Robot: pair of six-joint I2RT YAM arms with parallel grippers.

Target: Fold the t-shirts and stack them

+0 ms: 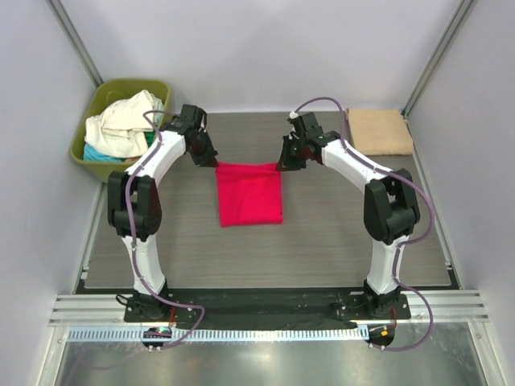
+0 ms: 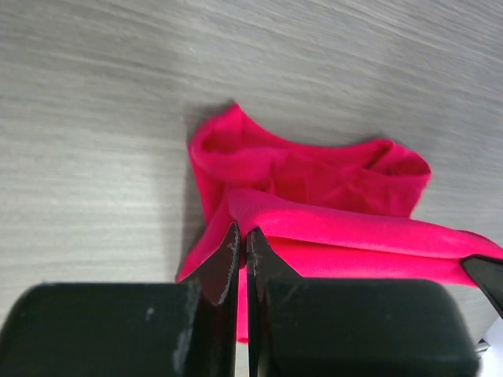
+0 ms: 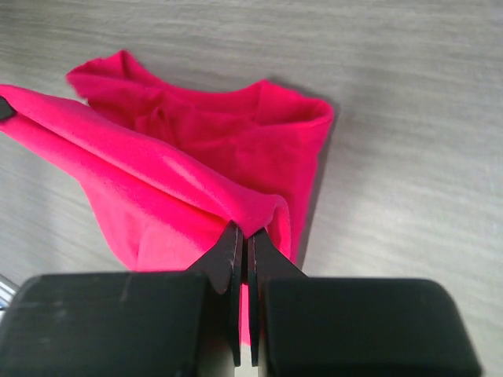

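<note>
**Both arms nip the far edge of the red t-shirt (image 1: 249, 195), one at each corner.**

The left arm (image 1: 153, 173) has its jaws closed tight on the shirt's far left corner, and the right arm (image 1: 362, 169) has its jaws closed tight on the far right corner. In each wrist view the black tips all but meet, with a fold of red cloth caught between them. The held edge runs from one set of jaws to the other, raised off the layer beneath. The rest lies as a rough rectangle in the middle of the worktop (image 1: 338, 249), between the arms. A folded tan t-shirt (image 1: 378, 132) lies flat at the far right corner, well apart. At the far left an olive-green tub (image 1: 90, 119) holds cream-white shirts (image 1: 125, 121) heaped over a teal one (image 1: 96, 153).
</note>
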